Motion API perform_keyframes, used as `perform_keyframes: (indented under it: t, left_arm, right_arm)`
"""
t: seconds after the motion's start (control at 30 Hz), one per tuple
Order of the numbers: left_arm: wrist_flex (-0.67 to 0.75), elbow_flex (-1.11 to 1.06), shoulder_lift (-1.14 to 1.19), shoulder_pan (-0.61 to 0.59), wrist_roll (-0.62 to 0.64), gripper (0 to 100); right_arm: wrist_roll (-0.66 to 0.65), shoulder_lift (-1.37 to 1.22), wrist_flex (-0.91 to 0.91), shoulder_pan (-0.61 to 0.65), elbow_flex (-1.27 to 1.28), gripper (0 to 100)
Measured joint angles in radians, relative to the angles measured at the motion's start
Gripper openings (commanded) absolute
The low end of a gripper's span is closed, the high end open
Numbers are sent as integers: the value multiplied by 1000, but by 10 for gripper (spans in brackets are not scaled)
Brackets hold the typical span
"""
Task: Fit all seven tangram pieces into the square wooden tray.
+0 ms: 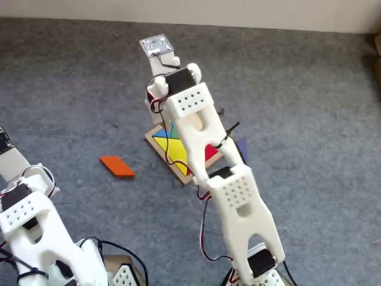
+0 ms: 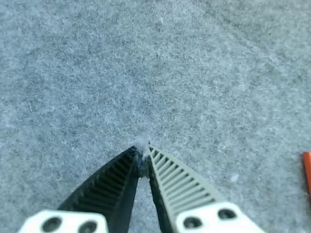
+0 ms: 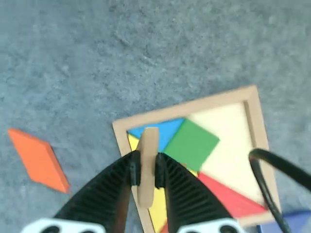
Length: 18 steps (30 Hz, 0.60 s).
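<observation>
The square wooden tray (image 3: 194, 105) lies on grey carpet with blue (image 3: 164, 133), green (image 3: 192, 143), red (image 3: 228, 196) and yellow (image 3: 158, 209) pieces in it; a pale part of its floor (image 3: 228, 128) is bare. My right gripper (image 3: 146, 158) hangs over the tray's corner by the blue piece, shut on a thin pale wooden piece (image 3: 147, 145) held on edge. An orange parallelogram (image 1: 117, 166) lies on the carpet left of the tray (image 1: 165, 159). A purple piece (image 1: 241, 147) sits just outside the tray's right side. My left gripper (image 2: 143, 150) is shut, empty, over bare carpet.
The right arm (image 1: 196, 119) stretches from the table's near edge across the tray and hides much of it. The left arm (image 1: 30, 214) stays at the near left. A small metal plate (image 1: 156, 44) sits on the right arm's end, beyond the tray.
</observation>
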<state>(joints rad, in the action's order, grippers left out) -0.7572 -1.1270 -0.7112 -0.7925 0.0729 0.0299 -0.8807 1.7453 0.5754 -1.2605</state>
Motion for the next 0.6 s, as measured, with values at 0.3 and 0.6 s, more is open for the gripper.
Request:
perform_keyframes:
  t: [0.3, 0.6]
  left_arm:
    - [0, 0, 0, 0, 0, 24]
    - [0, 0, 0, 0, 0, 24]
  right_arm:
    - [-21, 187, -80, -89, 499, 5]
    - [-21, 187, -229, -129, 592, 93]
